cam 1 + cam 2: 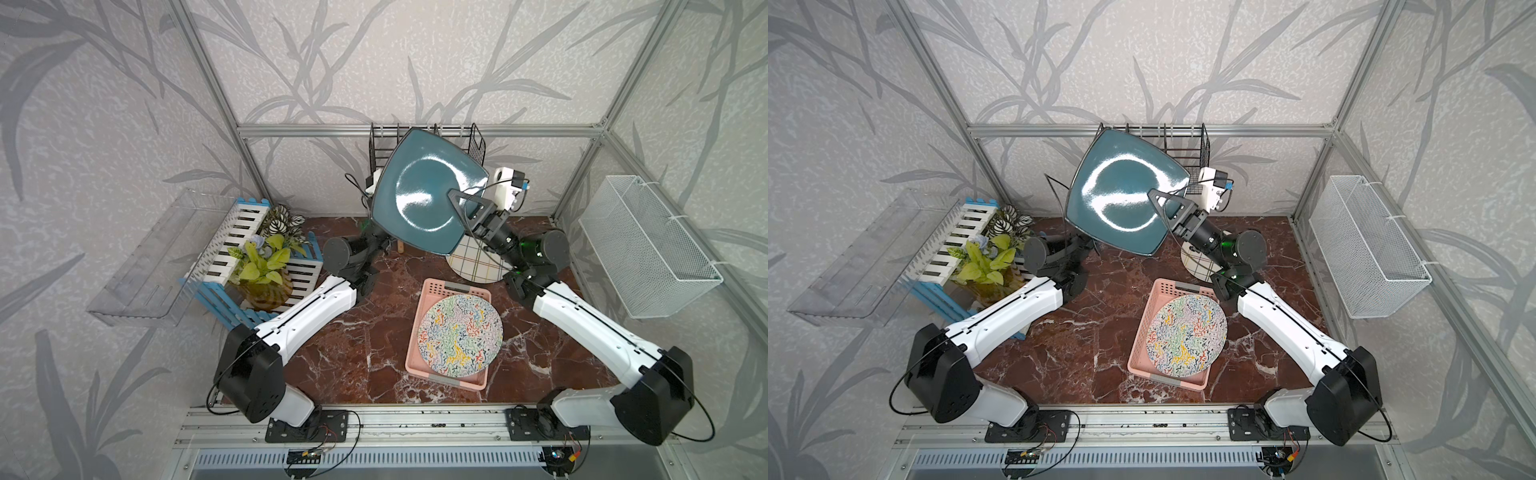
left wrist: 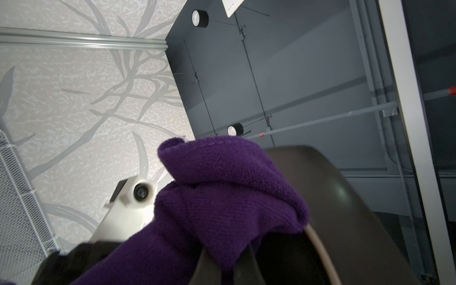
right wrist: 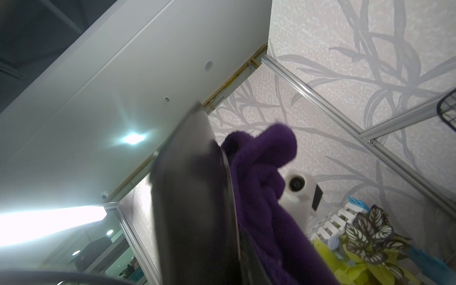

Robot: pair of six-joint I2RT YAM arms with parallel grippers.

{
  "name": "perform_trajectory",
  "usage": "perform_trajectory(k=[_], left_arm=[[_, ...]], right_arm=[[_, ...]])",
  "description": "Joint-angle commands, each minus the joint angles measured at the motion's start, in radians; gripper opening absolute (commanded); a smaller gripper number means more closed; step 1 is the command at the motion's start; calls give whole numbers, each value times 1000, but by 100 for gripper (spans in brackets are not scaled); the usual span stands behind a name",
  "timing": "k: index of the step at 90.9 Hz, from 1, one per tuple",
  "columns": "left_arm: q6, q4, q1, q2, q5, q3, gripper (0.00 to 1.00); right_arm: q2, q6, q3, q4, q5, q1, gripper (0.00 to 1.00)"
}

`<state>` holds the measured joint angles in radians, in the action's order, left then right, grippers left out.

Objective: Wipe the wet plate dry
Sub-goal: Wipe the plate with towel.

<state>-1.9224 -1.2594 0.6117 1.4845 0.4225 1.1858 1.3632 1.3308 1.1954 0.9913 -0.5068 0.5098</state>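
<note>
A teal square plate (image 1: pixel 428 191) (image 1: pixel 1121 191) hangs tilted in the air above the back of the table in both top views. My right gripper (image 1: pixel 467 205) (image 1: pixel 1165 203) is shut on its lower right rim, one finger lying over the glossy face. In the right wrist view the plate (image 3: pixel 192 197) shows edge-on, with a purple cloth (image 3: pixel 261 172) pressed against its underside. My left gripper (image 2: pixel 229 269) is shut on the purple cloth (image 2: pixel 222 192), which lies against the plate's dark underside (image 2: pixel 345 209). The plate hides the left gripper and the cloth in both top views.
A pink tray (image 1: pixel 432 286) holding a colourful round plate (image 1: pixel 459 334) sits mid-table. A plaid round plate (image 1: pixel 478 262) lies under the right arm. A black wire rack (image 1: pixel 415 137) stands behind, a white mesh basket (image 1: pixel 648 249) at right, a plant (image 1: pixel 266 257) and clear shelf (image 1: pixel 158 257) at left.
</note>
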Motion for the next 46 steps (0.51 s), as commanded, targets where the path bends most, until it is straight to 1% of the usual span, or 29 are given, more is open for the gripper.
perform_trajectory(k=[1,3,7,14,18,21,24,27,31,35,46], left_arm=[[151,-25,17,-134,89,-88,0],[211,25,5,-170,89,-115,0],[331,185,-27,-242,92,-155,0],[630,552,-70,-347,63,-159,0],[828,751,-76,-386,11,-131,0],[941,886,-76,-402,-41,-107,0],[1049,978,-77,-406,-85,-89,0],[1136,1054,-77,-401,-134,-74,0],[1214,1115,-83,-386,-171,-59,0],[1271,1156,-88,-357,-187,-44,0],[1332,1210,-116,-259,-191,-10,0]], right_arm=[[4,33,32,-29,123,-117,0],[-6,39,21,-40,130,-134,0],[-36,40,-12,-69,139,-159,0],[-104,1,-83,-150,156,-183,0],[-145,-44,-103,-234,164,-182,0],[-172,-91,-105,-353,155,-177,0],[-193,-139,-105,-440,142,-167,0],[-208,-178,-110,-489,137,-151,0],[-223,-209,-126,-500,134,-124,0],[-227,-212,-145,-469,124,-103,0],[-229,-181,-175,-403,105,-74,0]])
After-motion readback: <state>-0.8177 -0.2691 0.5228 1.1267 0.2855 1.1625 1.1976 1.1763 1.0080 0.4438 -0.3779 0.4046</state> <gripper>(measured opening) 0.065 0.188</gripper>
